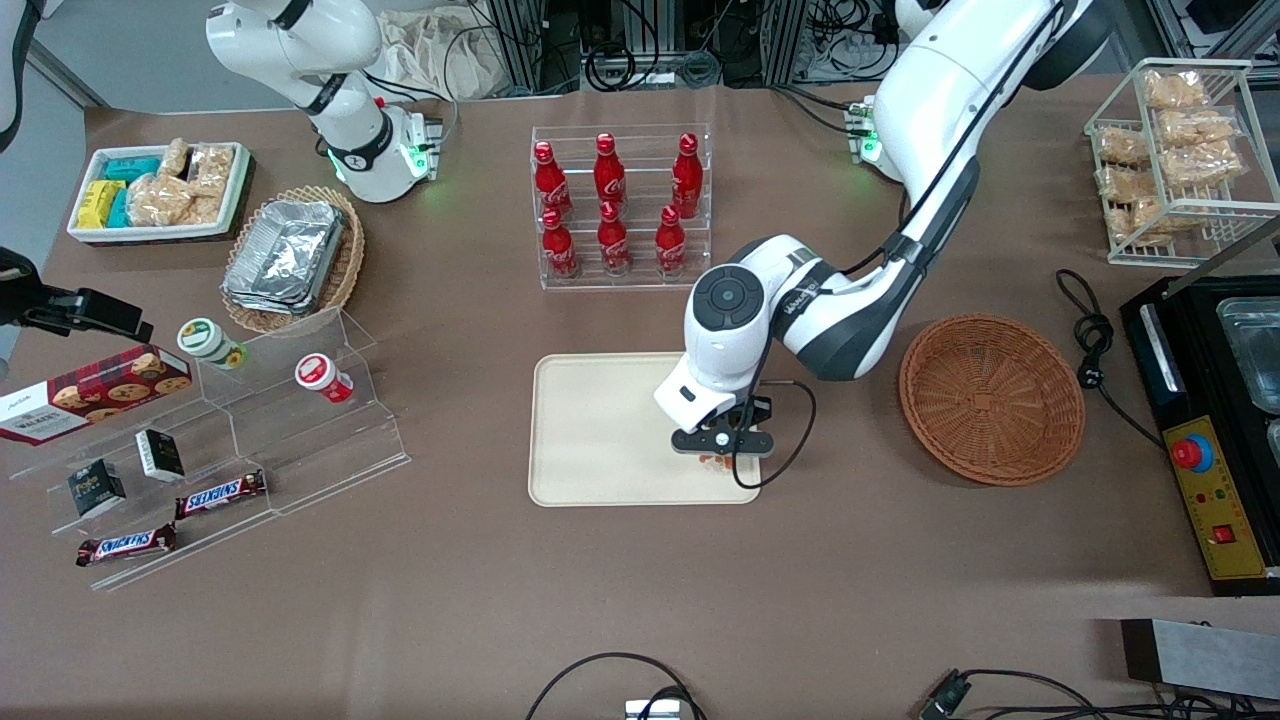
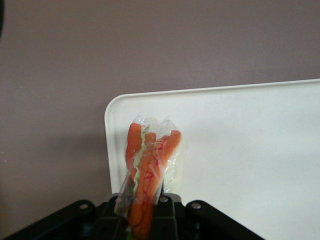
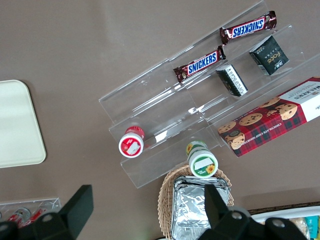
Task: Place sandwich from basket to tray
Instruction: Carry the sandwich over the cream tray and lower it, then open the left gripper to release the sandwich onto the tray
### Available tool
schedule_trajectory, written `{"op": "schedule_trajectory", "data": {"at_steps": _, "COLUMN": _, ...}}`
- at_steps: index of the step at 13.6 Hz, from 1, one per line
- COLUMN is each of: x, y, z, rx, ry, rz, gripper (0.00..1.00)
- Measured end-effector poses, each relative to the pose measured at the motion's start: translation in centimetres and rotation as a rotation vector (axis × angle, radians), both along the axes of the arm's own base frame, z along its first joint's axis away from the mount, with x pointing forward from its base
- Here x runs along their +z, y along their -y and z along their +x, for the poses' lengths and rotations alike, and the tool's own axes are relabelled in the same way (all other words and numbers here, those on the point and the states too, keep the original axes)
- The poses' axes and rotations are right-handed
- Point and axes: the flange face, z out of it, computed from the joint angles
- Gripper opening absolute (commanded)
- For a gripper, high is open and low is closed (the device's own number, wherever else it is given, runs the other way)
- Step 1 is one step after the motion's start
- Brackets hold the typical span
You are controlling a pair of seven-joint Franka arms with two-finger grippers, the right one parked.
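My left gripper (image 1: 722, 452) hangs low over the cream tray (image 1: 590, 430), near the tray corner closest to the front camera and the working arm's end. It is shut on the sandwich (image 2: 148, 170), a plastic-wrapped wedge with orange, red and green filling edges showing between the fingers. In the front view only a bit of orange of the sandwich (image 1: 716, 462) shows under the gripper. Whether the sandwich touches the tray (image 2: 250, 150) I cannot tell. The round reddish-brown basket (image 1: 991, 396) sits empty beside the tray, toward the working arm's end.
A clear rack of red cola bottles (image 1: 618, 205) stands farther from the front camera than the tray. An acrylic step shelf (image 1: 250, 430) with snacks lies toward the parked arm's end. A black appliance (image 1: 1215, 430) and a cable (image 1: 1090, 340) lie beside the basket.
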Motion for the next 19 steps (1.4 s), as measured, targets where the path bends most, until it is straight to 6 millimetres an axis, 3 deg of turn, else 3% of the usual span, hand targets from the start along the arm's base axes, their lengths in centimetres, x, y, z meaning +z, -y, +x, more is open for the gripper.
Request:
{"op": "schedule_trajectory", "data": {"at_steps": 16, "x": -7.4, "y": 2.6, "z": -2.3, "rx": -0.031, "ry": -0.016, "rz": 0.071, "gripper": 0.04}}
{"op": "schedule_trajectory", "data": {"at_steps": 17, "x": -7.6, "y": 2.6, "z": -2.4, "rx": -0.032, "ry": -0.018, "rz": 0.072, "gripper": 0.08}}
{"op": "schedule_trajectory", "data": {"at_steps": 18, "x": -7.6, "y": 2.6, "z": -2.4, "rx": -0.032, "ry": -0.018, "rz": 0.073, "gripper": 0.20}}
{"op": "schedule_trajectory", "data": {"at_steps": 19, "x": -7.6, "y": 2.7, "z": -2.4, "rx": -0.033, "ry": -0.017, "rz": 0.073, "gripper": 0.43}}
